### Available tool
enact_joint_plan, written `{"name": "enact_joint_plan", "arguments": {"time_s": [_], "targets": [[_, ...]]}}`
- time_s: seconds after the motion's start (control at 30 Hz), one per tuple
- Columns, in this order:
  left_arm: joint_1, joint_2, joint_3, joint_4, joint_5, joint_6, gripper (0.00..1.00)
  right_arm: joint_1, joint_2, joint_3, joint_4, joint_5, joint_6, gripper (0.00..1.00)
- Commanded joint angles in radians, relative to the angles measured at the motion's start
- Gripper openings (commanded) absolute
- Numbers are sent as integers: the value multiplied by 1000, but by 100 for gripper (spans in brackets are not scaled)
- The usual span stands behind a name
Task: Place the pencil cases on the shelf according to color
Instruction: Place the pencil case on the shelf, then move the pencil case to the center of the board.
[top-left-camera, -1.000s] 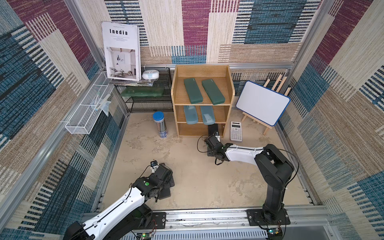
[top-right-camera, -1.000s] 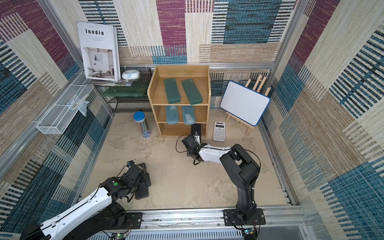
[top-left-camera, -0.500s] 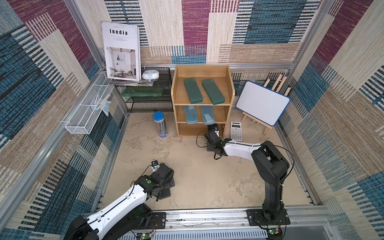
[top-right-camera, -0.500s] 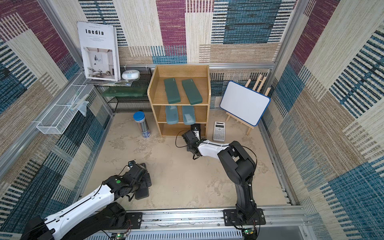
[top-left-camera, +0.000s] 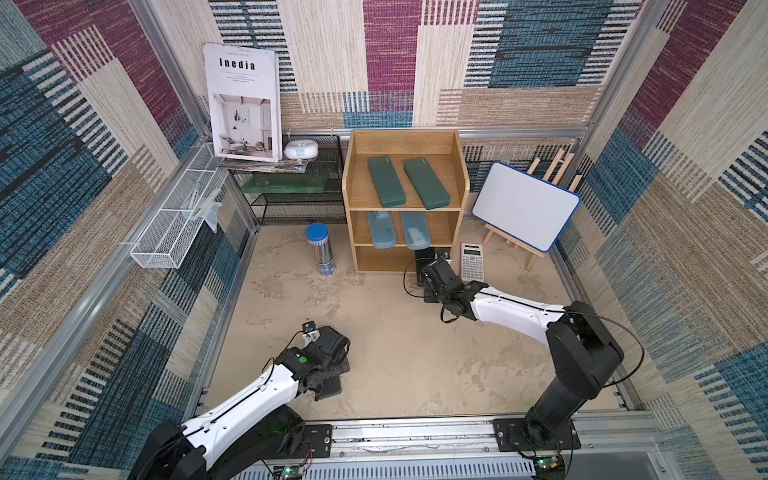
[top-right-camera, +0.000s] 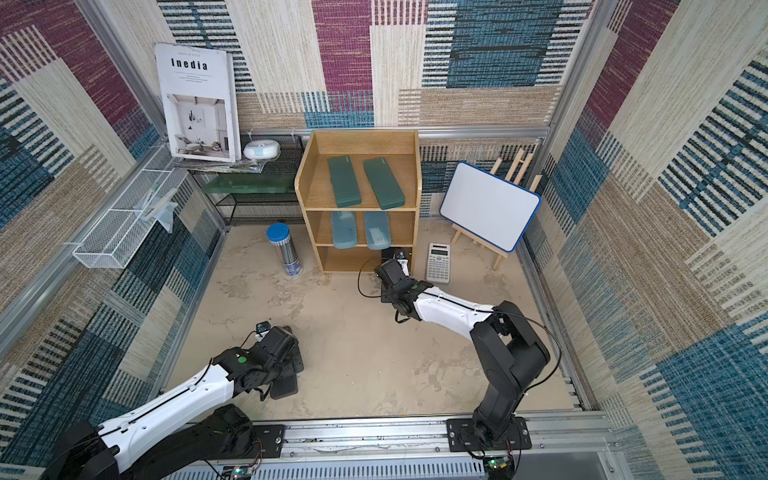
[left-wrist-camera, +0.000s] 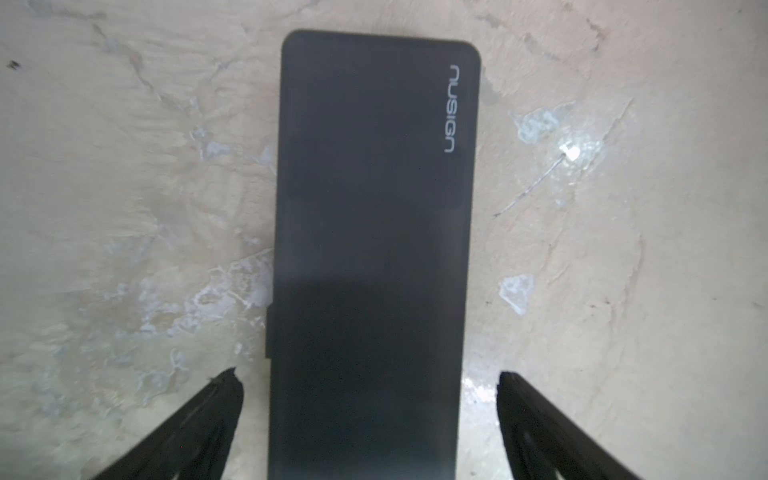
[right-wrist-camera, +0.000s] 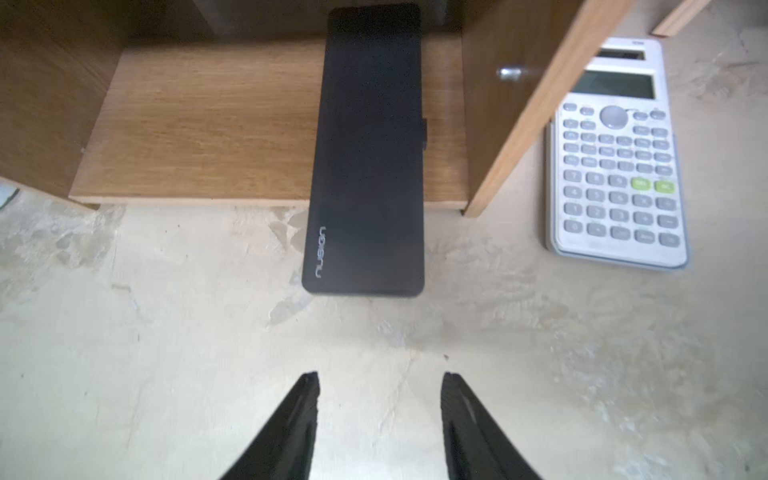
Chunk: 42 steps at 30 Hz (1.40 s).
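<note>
Nearest us, our left gripper (left-wrist-camera: 368, 376) is spread wide astride one black case (left-wrist-camera: 374, 187) lying flat on the floor (left-wrist-camera: 124, 166), and its fingers are clear of both long edges. Farther in, our right gripper (right-wrist-camera: 380, 374) hangs released and empty, just short of the other black case (right-wrist-camera: 370, 145). That case lies on the bottom tier of the shelf (right-wrist-camera: 208, 124), its near end jutting past the front edge. Above, the teal cases (top-left-camera: 381, 235) (top-left-camera: 415, 236) fill the middle tier and the green cases (top-left-camera: 386, 180) (top-left-camera: 426, 183) the top.
</note>
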Motion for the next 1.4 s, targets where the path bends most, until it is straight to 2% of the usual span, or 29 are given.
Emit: {"name": "enact_joint_plan", "arguments": {"time_s": [0.0, 0.27, 0.4, 0.6, 0.73, 0.8, 0.93, 1.1, 1.2, 1.37], "targets": [[2, 21, 1, 53, 46, -6, 99, 17, -61, -60, 14, -42, -4, 56], [-11, 149, 8, 154, 142, -26, 99, 100, -247, -245, 24, -71, 33, 65], [-72, 238, 41, 227, 161, -78, 99, 135, -321, -318, 10, -80, 62, 69], [-187, 412, 228, 275, 153, -123, 99, 170, -395, -374, -30, -72, 115, 73], [-205, 472, 356, 264, 153, -104, 99, 188, -424, -378, -37, -123, 111, 75], [-206, 470, 410, 224, 118, -84, 99, 214, -430, -369, -49, -118, 132, 77], [-194, 407, 455, 116, 26, -39, 99, 275, -420, -337, -65, -113, 188, 82], [-145, 250, 379, 21, -39, -12, 99, 377, -335, -296, -38, -100, 265, 87], [-100, 116, 283, -7, -52, -9, 99, 422, -239, -251, -12, -97, 212, 89], [-14, -104, 166, -74, -52, 8, 99, 430, -62, -100, -87, -70, 24, 93]]}}
